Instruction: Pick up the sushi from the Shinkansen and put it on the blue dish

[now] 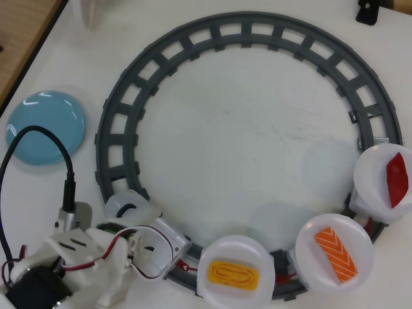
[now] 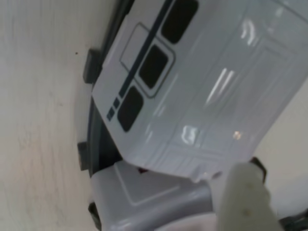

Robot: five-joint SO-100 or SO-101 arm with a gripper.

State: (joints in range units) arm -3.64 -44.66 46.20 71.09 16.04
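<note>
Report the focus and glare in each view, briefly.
Overhead view: mostly sharp, evenly lit; bright window-like glare on the glossy round light-blue dish, soft shadows on the white table. Wrist view: too close, everything soft; the white toy bullet train carries streaky highlights, and a pale claw finger blurs.

I find no writing, brand, number or sign that I can read in either view. The Shinkansen (image 2: 202, 82) under my wrist camera carries only dark window blocks and a thin blue stripe, no letters. The sushi (image 1: 232, 275) has a pattern of rounded lines, not text. The blue dish (image 1: 45, 125) is plain.
</note>
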